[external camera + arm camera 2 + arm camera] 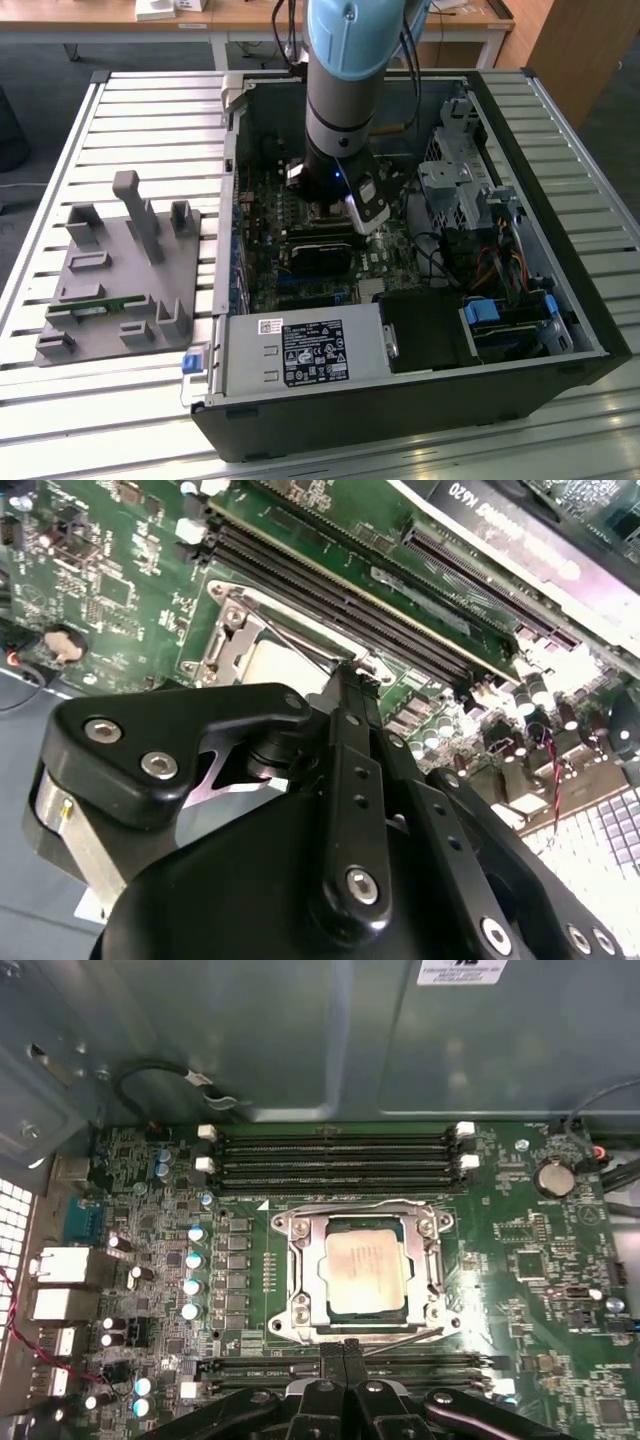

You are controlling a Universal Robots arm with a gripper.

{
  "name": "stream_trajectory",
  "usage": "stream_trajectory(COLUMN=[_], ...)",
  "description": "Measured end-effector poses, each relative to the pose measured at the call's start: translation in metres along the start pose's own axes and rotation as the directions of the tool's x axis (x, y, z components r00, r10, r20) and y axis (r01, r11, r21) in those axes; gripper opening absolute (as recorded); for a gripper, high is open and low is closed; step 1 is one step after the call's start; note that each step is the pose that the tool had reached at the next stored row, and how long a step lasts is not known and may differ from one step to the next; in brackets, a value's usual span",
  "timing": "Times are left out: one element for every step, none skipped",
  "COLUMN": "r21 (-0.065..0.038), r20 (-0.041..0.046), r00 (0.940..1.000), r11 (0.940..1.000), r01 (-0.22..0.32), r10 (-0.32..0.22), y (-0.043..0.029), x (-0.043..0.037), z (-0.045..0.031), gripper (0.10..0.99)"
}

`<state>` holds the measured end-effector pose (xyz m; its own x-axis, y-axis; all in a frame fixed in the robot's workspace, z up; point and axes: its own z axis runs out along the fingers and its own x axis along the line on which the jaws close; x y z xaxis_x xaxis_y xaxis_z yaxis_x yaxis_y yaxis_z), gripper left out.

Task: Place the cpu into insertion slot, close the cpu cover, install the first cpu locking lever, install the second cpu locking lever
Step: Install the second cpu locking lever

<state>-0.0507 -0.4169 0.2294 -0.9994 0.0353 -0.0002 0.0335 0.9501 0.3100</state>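
One arm reached down into the open computer case (560, 330), its gripper (343, 1355) low over the green motherboard (540, 1290). In the first wrist view the two black fingertips (331, 1358) stood closed on the free end of the near locking lever, their tips just at the near edge of the socket assembly. The cpu (366, 1272), a dull silver square, lay seated flat in the insertion slot (306, 1290), whose black rim showed around it. The cpu cover (432, 1265), a silver frame with a wide window, lay down flat over the socket so that the chip showed through the opening. A thin wire locking lever (400, 1332) ran along the side of the frame nearest the fingertips, and another (350, 1206) ran along the far side, next to the long memory slots (335, 1160); whether either was hooked under its catch could not be told. In the second wrist view the gripper (352, 680) hung close over the corner of the cpu cover (232, 640), the pale top of the cpu (280, 660) partly hidden behind the black linkage. In the exterior view a grey fixture plate (120, 270) lay on the slatted table (60, 420), well apart from the case on the exterior view's left.
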Motion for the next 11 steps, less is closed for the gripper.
stream_trajectory(r21=[0.000,0.000,0.000,0.000,0.000,0.000,0.000,0.000,0.000,0.000,0.000], r20=[0.0001,0.0000,0.0000,-0.0001,-0.0001,-0.0001,0.0000,0.0000,0.0001,0.0000,-0.0001], r00=[1.0000,1.0000,1.0000,1.0000,1.0000,1.0000,1.0000,1.0000,1.0000,1.0000,1.0000], r11=[1.0000,1.0000,1.0000,1.0000,1.0000,1.0000,1.0000,1.0000,1.0000,1.0000,1.0000], r01=[0.000,0.000,0.000,0.000,0.000,0.000,0.000,0.000,0.000,0.000,0.000], r10=[0.000,0.000,0.000,0.000,0.000,0.000,0.000,0.000,0.000,0.000,0.000], y=[-0.0006,-0.0012,-0.0018,-0.0022,-0.0025,-0.0028,-0.0030,-0.0032,-0.0034,-0.0038,-0.0042], x=[0.0005,0.0008,0.0011,0.0018,0.0030,0.0051,0.0066,0.0075,0.0080,0.0080,0.0081], z=[0.0019,0.0036,0.0053,0.0067,0.0074,0.0077,0.0082,0.0088,0.0096,0.0105,0.0117], gripper=[0.106,0.106,0.106,0.106,0.106,0.106,0.106,0.106,0.106,0.106,0.106])
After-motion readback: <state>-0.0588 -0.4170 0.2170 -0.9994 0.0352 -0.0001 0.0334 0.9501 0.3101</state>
